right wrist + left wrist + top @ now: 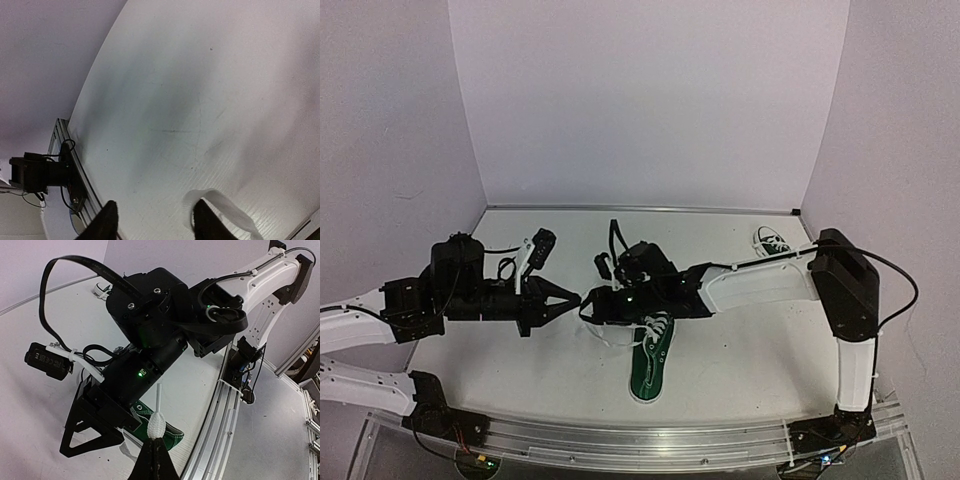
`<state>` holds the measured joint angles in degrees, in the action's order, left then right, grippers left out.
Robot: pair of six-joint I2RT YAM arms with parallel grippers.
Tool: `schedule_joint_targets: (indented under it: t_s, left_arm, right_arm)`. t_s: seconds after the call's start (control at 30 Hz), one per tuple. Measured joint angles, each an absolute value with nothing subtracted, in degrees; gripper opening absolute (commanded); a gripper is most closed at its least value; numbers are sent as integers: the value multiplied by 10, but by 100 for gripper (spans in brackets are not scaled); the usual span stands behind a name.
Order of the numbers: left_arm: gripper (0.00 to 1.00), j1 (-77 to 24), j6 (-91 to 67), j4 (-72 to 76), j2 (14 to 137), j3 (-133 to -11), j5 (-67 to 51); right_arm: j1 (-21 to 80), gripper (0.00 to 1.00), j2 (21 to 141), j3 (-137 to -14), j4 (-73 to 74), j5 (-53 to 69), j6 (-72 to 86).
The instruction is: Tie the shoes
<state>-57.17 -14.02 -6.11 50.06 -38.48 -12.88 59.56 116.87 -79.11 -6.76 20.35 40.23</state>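
One dark green shoe (651,368) lies heel toward me in the middle of the table, white laces loose at its throat. The other shoe (772,241) sits at the back right. My left gripper (155,438) is shut on the tip of a white lace (156,426), whose plastic end sticks up past the jaws; the green shoe (172,436) lies just beyond. My right gripper (155,216) stands open over bare table, nothing between its fingers. A loop of white lace (222,204) curls round the outside of its right finger. Both grippers (580,302) meet tip to tip left of the shoe.
The right arm's black wrist (150,315) fills the left wrist view, close in front of the left gripper. The aluminium rail (650,440) runs along the table's near edge. White walls close the table off at the back and both sides.
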Motion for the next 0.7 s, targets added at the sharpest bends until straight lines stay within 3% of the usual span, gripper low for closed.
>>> schedule_joint_targets:
  t_s: [0.37,0.7]
  left_arm:
    - [0,-573,-119,-60,527,-385,-138]
    - [0,-573,-117,-58,528,-385,-138]
  right_arm:
    - [588,70,1075,-768,-21,199,341]
    - [576,71,1050,-772,14,252,310]
